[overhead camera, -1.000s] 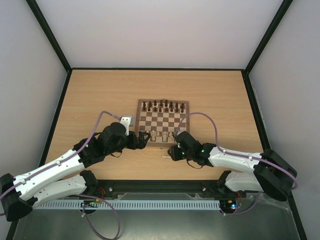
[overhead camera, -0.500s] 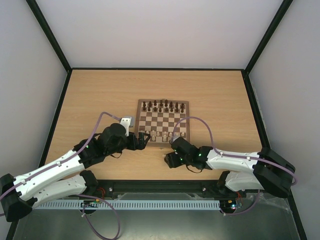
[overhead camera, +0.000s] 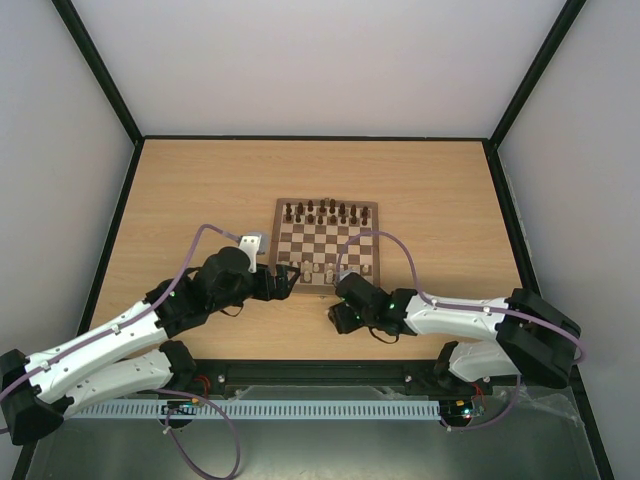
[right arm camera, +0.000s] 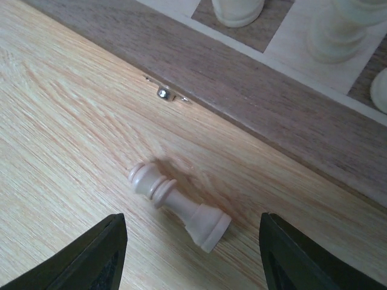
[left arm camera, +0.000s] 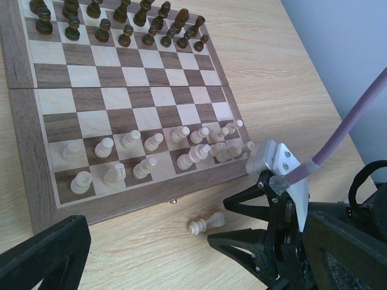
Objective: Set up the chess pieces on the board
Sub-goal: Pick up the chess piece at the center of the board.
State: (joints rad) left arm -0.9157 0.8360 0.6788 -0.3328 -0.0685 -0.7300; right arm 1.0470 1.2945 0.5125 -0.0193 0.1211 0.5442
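Chess pieces: most of the tiny cream-white wooden chess pieces (left arm camera: 151,145) stand on the two near ranks of the square brown-and-tan checked wooden board (left arm camera: 121,202), and dark brown pieces (left arm camera: 121,24) line the far ranks.
Stray piece (right arm camera: 181,205): one cream pawn-like piece lies on its side on the light wooden table (overhead camera: 200,200), just near of the board's border and not touching it, close to the small metal clasp (right arm camera: 163,92).
Right gripper (right arm camera: 191,244): jaws spread wide, nothing held, hovering right over the stray with a finger on either side.
Left gripper (overhead camera: 288,279): wide open too, empty, by the board's near left corner.
Step in hand: picking up the fallen piece, by my reading.
How to do it well: the piece lies slantwise, closer to the closing line than across it. Turn the wrist so the pads meet across the slim stem, then drop straight down and close gently.
Risk: a round turned piece will likely roll or squirt out of a skewed pinch.
Clearance: lift high before crossing the crowded near ranks.
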